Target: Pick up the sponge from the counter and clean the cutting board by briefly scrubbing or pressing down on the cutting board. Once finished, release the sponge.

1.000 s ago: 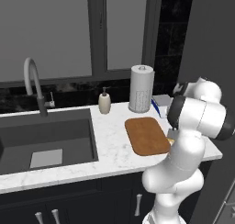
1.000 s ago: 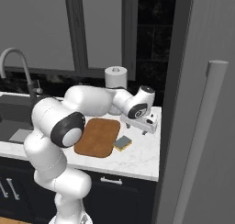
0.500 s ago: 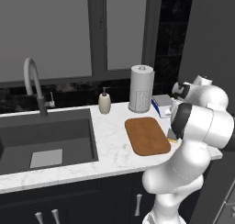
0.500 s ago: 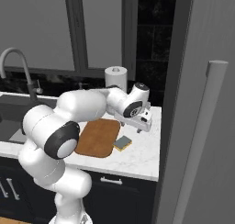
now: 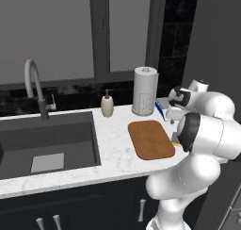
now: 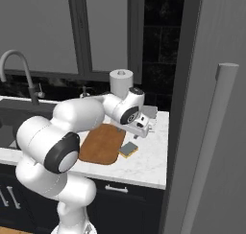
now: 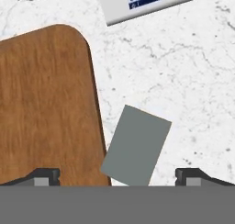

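Stage: approach, nothing gripped yet.
Sponge (image 7: 136, 145): lies flat on the counter (image 7: 183, 90), scrub side up, just beside the cutting board (image 7: 46, 103) at its right-hand long edge, near one corner, one sponge corner touching or nearly touching it.
Gripper (image 7: 117, 176): poised above the sponge, fingers spread wide apart and empty, one tip over the cutting board, the other over bare marble.
Done: arm brought over the sponge.
Left: descend, grasp, lift, scrub the cutting board, let go.
Nearby: blue-and-white object (image 7: 151, 2) beyond the cutting board's far end.

brown cutting board (image 5: 151, 139) flat on marble tabletop (image 5: 113, 151), paper towel roll (image 5: 144, 91) behind, soap bottle (image 5: 107, 105) beside sink (image 5: 47, 142).
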